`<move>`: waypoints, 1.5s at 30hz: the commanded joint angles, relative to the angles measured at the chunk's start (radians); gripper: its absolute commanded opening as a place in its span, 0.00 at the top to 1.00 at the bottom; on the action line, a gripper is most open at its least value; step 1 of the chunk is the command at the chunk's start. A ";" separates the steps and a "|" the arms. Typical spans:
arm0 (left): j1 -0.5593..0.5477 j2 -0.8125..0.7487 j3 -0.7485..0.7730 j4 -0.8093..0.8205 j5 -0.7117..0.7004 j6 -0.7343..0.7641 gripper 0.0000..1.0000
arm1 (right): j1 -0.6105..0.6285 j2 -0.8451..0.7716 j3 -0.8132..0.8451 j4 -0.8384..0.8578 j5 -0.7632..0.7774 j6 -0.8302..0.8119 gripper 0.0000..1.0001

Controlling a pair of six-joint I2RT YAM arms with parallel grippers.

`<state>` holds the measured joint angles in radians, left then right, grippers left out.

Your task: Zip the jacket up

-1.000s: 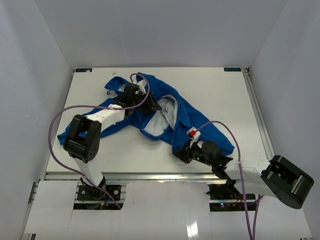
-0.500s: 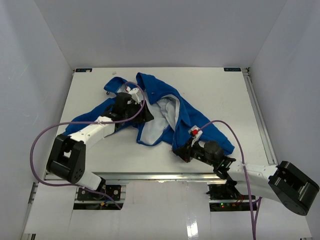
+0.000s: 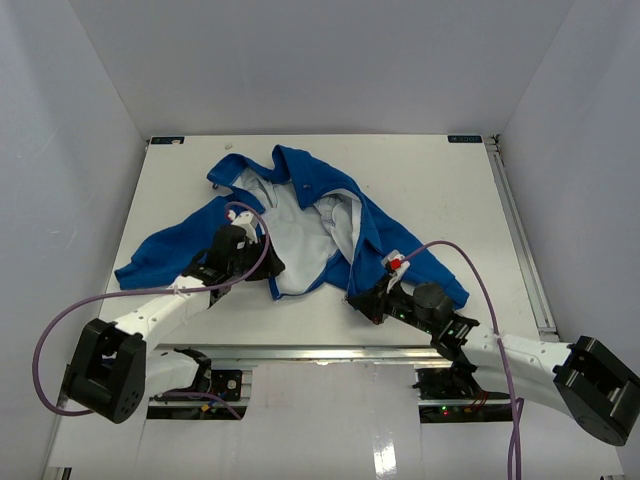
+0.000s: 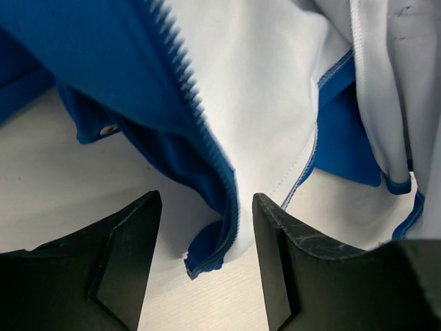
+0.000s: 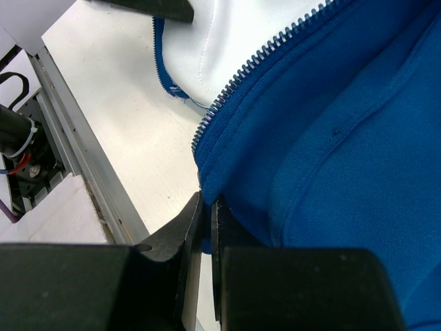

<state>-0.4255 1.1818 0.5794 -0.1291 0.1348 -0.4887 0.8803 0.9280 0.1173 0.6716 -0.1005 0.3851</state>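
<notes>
The bright-blue jacket (image 3: pixel 300 215) lies open on the white table, its pale lining (image 3: pixel 300 240) facing up. My left gripper (image 3: pixel 262 268) is open at the jacket's left front bottom corner; in the left wrist view the gripper (image 4: pixel 207 238) straddles the blue hem end with its zipper teeth (image 4: pixel 207 255), not touching it. My right gripper (image 3: pixel 365 303) is shut on the jacket's right front bottom hem; in the right wrist view the gripper (image 5: pixel 208 219) pinches the blue fabric (image 5: pixel 331 138) just below the zipper teeth (image 5: pixel 262 58).
The white table (image 3: pixel 440 190) ends at a metal rail (image 3: pixel 330 352) along the near edge, close to both grippers. The rail (image 5: pixel 76 152) also shows in the right wrist view. A side rail (image 3: pixel 520 230) runs down the right. Grey walls enclose the space.
</notes>
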 commanded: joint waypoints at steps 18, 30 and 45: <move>-0.025 -0.161 -0.198 0.161 0.201 -0.149 0.52 | 0.005 -0.060 0.018 0.005 -0.011 0.009 0.92; -0.041 0.176 0.244 0.185 0.390 -0.179 0.50 | 0.006 0.026 0.019 0.043 0.045 -0.019 0.92; -0.045 0.511 0.536 0.051 0.379 -0.095 0.39 | 0.002 0.126 0.055 0.068 0.061 -0.042 0.92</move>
<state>-0.4633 1.7844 1.0617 -0.0299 0.5406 -0.6345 0.8799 1.0546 0.1368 0.6800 -0.0548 0.3588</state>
